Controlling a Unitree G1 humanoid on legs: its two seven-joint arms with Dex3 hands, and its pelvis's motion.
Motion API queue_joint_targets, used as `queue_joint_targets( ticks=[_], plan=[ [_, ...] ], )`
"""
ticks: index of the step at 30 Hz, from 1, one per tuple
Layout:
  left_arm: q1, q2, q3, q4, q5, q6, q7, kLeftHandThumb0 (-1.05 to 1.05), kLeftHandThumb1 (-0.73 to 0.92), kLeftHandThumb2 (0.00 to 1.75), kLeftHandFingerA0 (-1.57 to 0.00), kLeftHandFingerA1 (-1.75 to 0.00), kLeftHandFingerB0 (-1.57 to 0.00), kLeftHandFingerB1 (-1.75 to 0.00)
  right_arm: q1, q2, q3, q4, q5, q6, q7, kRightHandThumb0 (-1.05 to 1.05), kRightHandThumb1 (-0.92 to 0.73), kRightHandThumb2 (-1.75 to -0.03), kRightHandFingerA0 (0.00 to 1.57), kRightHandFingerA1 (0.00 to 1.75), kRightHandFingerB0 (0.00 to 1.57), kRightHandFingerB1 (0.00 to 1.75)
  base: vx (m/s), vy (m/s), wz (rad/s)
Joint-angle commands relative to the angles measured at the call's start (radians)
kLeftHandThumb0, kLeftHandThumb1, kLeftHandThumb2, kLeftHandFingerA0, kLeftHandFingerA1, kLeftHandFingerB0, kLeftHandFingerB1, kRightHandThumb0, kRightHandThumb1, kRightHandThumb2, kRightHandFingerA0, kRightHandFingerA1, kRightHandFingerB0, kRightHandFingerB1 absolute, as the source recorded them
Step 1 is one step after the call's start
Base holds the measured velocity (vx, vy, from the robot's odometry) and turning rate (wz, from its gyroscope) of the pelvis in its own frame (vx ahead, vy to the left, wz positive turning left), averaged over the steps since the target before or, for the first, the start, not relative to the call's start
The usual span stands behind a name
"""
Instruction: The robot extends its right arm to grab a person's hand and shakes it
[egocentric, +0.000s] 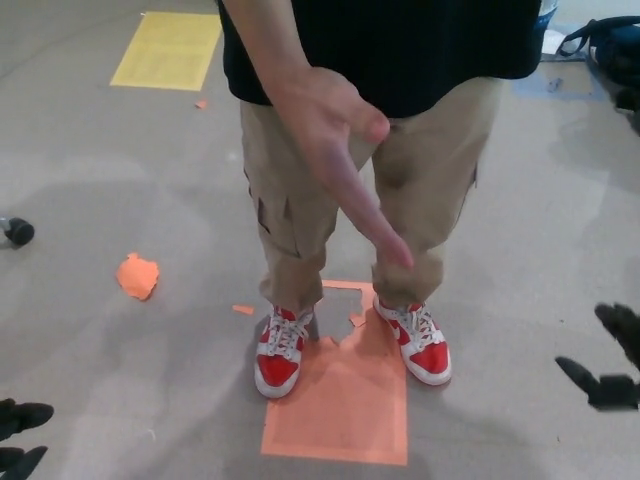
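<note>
From my head camera, the person's hand (335, 140) hangs free at center before khaki trousers (300, 215), well apart from my right hand (607, 362), low at right, fingers spread, empty.

The person's hand (335, 150) hangs open, fingers together pointing down (in front of the khaki trousers), touching nothing

Two red shoes (283, 351), two robot hands (608, 365).
</note>
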Motion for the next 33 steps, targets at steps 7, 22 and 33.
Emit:
queue_joint_targets(
  ticks=[7,22,33],
  plan=[
    [-0.040,0.009,0.003,0.024,0.003,0.026,-0.004,-0.59,0.92,0.68,-0.21,-0.31,-0.18,-0.31,-0.023,-0.027,0.032,0.219,0.037,-0.104,0.142,-0.85,-0.65,-0.99,0.00,0.15,0.00,0.08,0.00,0.000,0.00],
    [-0.058,0.009,0.016,0.067,0.005,0.027,-0.006,-0.31,0.64,1.13,0.00,-0.47,0.00,-0.47,-0.063,-0.006,0.087,0.326,0.029,-0.117,0.099,-0.57,-0.69,-0.93,0.41,0.56,0.00,0.16,0.00,0.000,0.00],
    [-0.057,0.014,0.013,0.067,0.013,0.019,-0.004,-0.31,0.63,1.13,0.00,-0.47,0.00,-0.47,-0.055,-0.014,0.172,0.289,-0.037,-0.126,-0.064,-0.19,-0.62,-0.58,0.97,0.88,0.81,0.56,0.00,0.000,0.00]
  ],
)
